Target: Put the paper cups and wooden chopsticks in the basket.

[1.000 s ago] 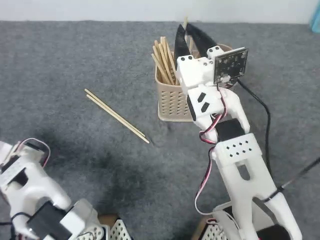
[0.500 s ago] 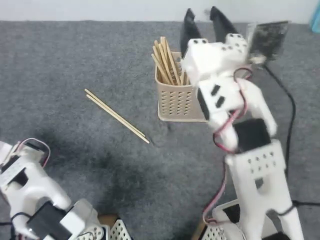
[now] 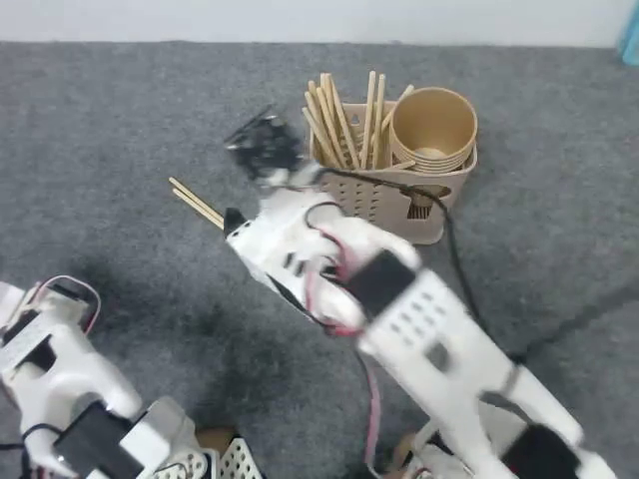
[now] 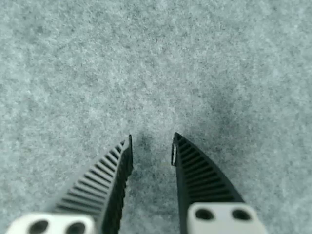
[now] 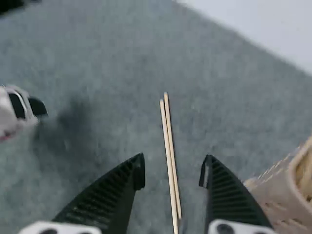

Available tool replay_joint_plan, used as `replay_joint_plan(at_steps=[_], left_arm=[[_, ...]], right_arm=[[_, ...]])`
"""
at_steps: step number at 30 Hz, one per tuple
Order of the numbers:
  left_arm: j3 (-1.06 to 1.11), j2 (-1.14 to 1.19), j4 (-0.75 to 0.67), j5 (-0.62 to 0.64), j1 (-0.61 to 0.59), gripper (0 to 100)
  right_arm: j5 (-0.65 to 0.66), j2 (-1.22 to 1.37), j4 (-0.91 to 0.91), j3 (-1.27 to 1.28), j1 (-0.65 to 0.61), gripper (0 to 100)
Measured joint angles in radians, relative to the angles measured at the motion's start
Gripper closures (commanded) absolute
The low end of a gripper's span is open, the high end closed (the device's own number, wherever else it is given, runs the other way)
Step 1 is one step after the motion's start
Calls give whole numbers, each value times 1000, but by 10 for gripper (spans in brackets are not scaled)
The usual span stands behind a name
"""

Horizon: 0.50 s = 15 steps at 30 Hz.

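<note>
A beige slotted basket (image 3: pixel 419 205) stands at the back of the grey carpet, holding several wooden chopsticks (image 3: pixel 339 120) upright and stacked paper cups (image 3: pixel 432 128). One loose pair of chopsticks (image 3: pixel 196 201) (image 5: pixel 168 146) lies on the carpet left of the basket, partly hidden by my right arm (image 3: pixel 300 244). My right gripper (image 5: pixel 171 171) hangs open above this pair, one finger on each side, not touching it. My left gripper (image 4: pixel 151 144) is open over bare carpet with nothing between its fingers; that arm (image 3: pixel 60 379) sits at the front left.
The basket's corner (image 5: pixel 297 195) shows close beside the right gripper. The left arm's white body (image 5: pixel 14 112) is seen farther off across the carpet. A black cable (image 3: pixel 449 249) runs from the right arm past the basket's front.
My right arm has swung from above the basket down and to the left, and now sits over the loose chopstick pair. The cups and chopsticks in the basket are uncovered. The left arm has not moved.
</note>
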Motion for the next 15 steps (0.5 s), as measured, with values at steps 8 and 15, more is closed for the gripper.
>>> replay_joint_plan(at_steps=[8, 15], left_arm=[[0, 0, 0, 0, 0, 874], [0, 0, 0, 0, 0, 874]], right_arm=[[115, 437, -66, 0, -3, 805], [195, 697, -198, -3, 2, 805]])
